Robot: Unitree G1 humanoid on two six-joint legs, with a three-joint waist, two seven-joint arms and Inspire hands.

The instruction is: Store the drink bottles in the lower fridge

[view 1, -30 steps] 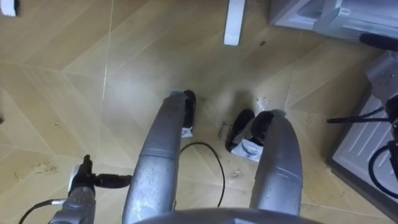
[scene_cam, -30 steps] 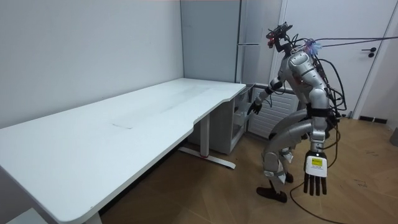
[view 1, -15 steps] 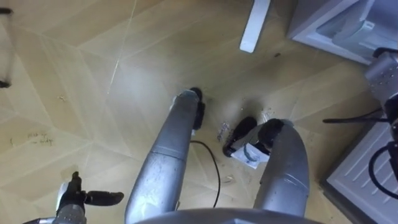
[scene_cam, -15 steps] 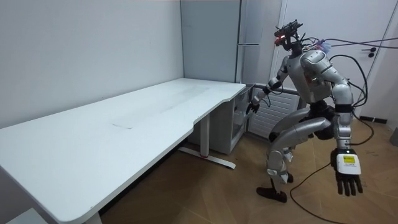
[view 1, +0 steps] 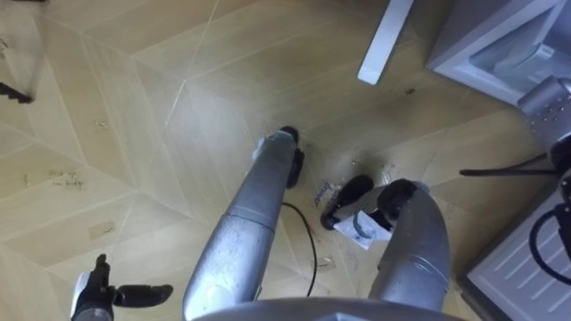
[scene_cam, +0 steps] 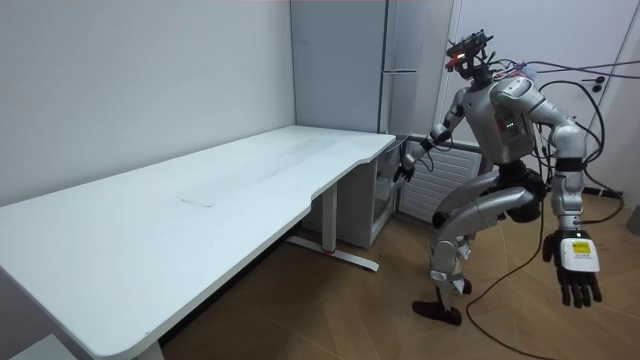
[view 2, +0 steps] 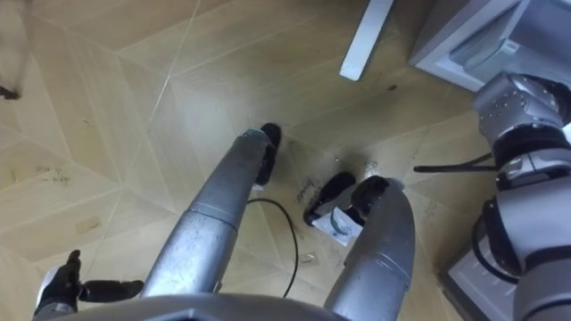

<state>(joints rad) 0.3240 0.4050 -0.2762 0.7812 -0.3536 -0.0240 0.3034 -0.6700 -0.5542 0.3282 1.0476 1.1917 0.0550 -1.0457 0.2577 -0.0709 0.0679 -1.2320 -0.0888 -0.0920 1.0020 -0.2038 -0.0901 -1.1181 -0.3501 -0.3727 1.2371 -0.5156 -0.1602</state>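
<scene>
I stand with bent knees on the wood floor, near the white desk's (scene_cam: 200, 190) end and the tall grey fridge (scene_cam: 405, 50). Its low compartment (view 1: 500, 40) shows at the top right of the left eye view. My left hand (scene_cam: 578, 272) hangs out behind me at the room view's right, open and holding nothing, fingers straight. The same hand (view 1: 96, 294) shows low at the left in the left eye view. My right hand (scene_cam: 404, 166) reaches toward the fridge's low front beside the desk. Its forearm (view 2: 526, 116) crosses the right edge of the right eye view.
The desk's white foot bar (view 1: 385, 40) lies on the floor just ahead. A low cabinet (scene_cam: 385, 200) stands under the desk end, beside the fridge. A pale ribbed panel (view 1: 522, 259) lies at my right. Wood floor (view 1: 134, 134) stretches to my left.
My left arm has swung out and back, toward the room view's right. My trunk has turned and straightened a little, and the eye views have shifted with it.
</scene>
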